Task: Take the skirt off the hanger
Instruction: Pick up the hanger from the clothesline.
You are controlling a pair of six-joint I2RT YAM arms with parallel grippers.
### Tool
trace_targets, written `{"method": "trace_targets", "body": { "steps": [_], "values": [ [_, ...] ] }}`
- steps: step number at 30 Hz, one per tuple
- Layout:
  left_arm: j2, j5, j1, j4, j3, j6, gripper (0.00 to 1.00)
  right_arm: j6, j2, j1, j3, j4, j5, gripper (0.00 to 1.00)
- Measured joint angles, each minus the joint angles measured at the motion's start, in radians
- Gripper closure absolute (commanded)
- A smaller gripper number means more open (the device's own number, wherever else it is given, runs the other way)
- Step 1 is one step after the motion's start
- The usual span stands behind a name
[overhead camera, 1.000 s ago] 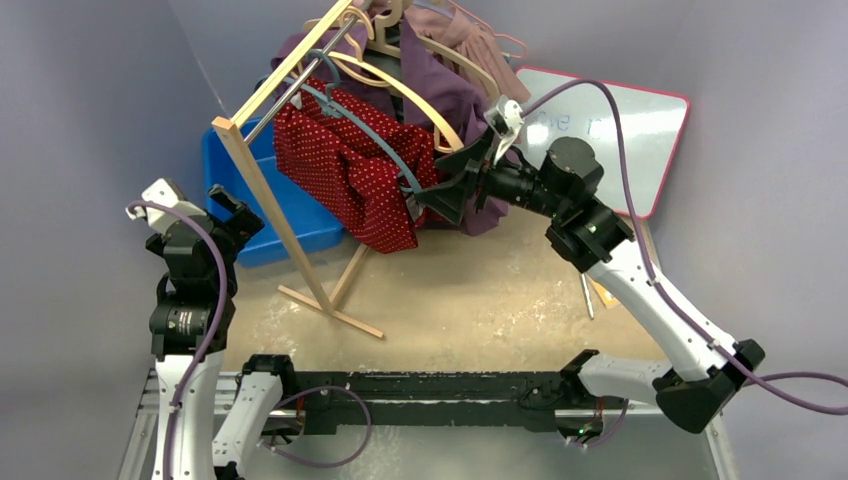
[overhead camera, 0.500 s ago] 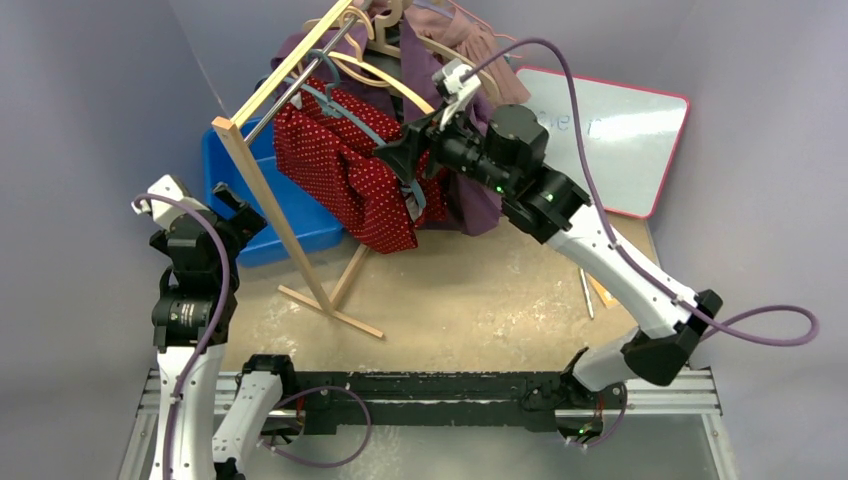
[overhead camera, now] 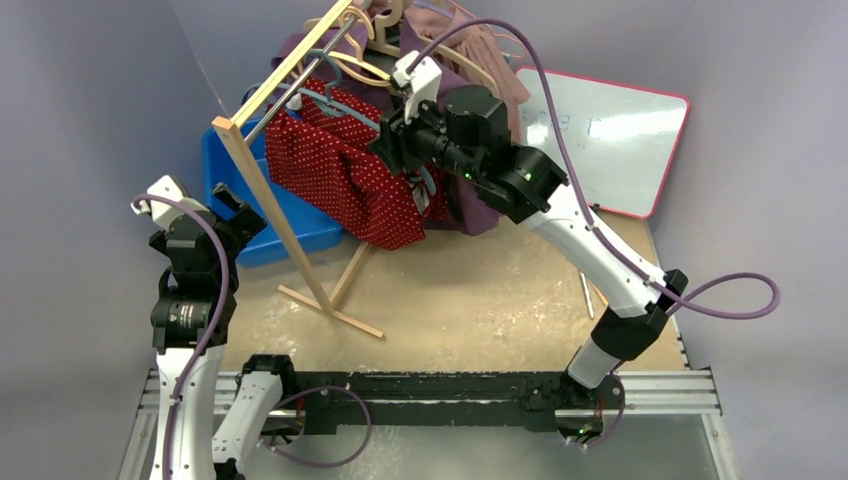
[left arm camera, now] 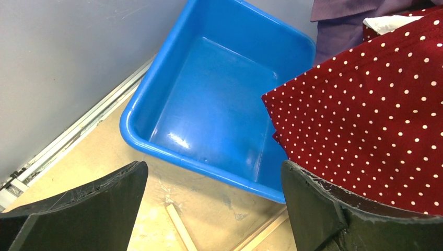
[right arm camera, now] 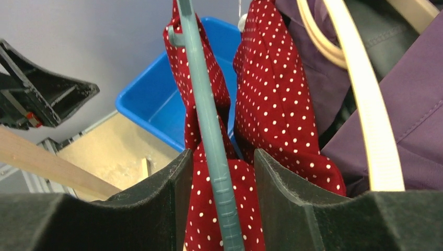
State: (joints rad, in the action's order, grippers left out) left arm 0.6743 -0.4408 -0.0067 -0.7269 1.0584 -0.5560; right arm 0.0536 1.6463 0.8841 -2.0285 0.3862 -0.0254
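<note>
— Where is the skirt (overhead camera: 345, 170)?
— At 12 o'clock, on the teal hanger (right arm camera: 209, 130), whose bar runs from 10 to 4 o'clock. The hem drops toward the worktop (overhead camera: 480, 290).
— The pincers?
— The right pincer (right arm camera: 219, 157) straddles hanger and cloth; it is closing, not yet clenched. The left pincer (left arm camera: 213, 167) gapes, released, above the blue tub (left arm camera: 156, 78).

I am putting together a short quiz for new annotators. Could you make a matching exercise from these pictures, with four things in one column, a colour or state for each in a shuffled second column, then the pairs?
Things:
1. skirt
2. tub
3. hanger bar
4. left gripper

Colour or state:
A. plain blue
B. jaws wide apart, holding nothing
C. dark red with white dots
D. grey-teal

Pairs: 1-C, 2-A, 3-D, 4-B
</note>
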Motion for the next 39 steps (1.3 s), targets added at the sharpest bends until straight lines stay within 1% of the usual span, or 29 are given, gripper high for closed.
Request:
{"method": "trace_targets", "body": {
  "steps": [5,7,10,12,14,19,21,26,28,32,36,39],
  "values": [
    [0.001,0.000,0.000,0.000,0.000,0.000,0.03,-0.034,0.040,0.027,-0.106,0.155,-0.063,0.56],
    [0.001,0.000,0.000,0.001,0.000,0.000,0.03,-0.046,0.056,0.030,-0.143,0.196,-0.075,0.60],
    [0.001,0.000,0.000,0.005,0.000,0.000,0.04,-0.069,0.080,0.031,-0.187,0.254,-0.096,0.61],
    [0.001,0.000,0.000,0.005,0.000,0.000,0.05,-0.080,0.092,0.030,-0.200,0.280,-0.101,0.63],
    [0.001,0.000,0.000,0.005,0.000,0.000,0.05,-0.089,0.104,0.030,-0.210,0.294,-0.109,0.68],
    [0.001,-0.001,0.000,-0.001,0.000,0.000,0.05,-0.117,0.118,0.030,-0.215,0.293,-0.114,0.73],
    [0.001,-0.001,0.000,-0.001,0.000,0.000,0.05,-0.129,0.111,0.030,-0.196,0.257,-0.111,0.77],
    [0.001,-0.001,0.000,-0.003,0.000,0.000,0.05,-0.148,0.076,0.031,-0.091,0.139,-0.093,0.95],
    [0.001,-0.001,0.000,-0.008,0.000,0.000,0.05,-0.148,0.070,0.032,-0.056,0.093,-0.089,1.00],
    [0.001,0.000,0.000,-0.017,0.004,0.000,0.05,-0.143,0.053,0.032,0.017,-0.003,-0.087,1.00],
    [-0.005,0.000,0.000,-0.018,0.008,-0.001,0.05,-0.138,-0.017,0.032,0.164,-0.145,-0.080,1.00],
    [-0.008,0.000,0.000,-0.022,0.008,-0.001,0.03,-0.131,-0.071,0.032,0.265,-0.252,-0.064,1.00]
  ]
}}
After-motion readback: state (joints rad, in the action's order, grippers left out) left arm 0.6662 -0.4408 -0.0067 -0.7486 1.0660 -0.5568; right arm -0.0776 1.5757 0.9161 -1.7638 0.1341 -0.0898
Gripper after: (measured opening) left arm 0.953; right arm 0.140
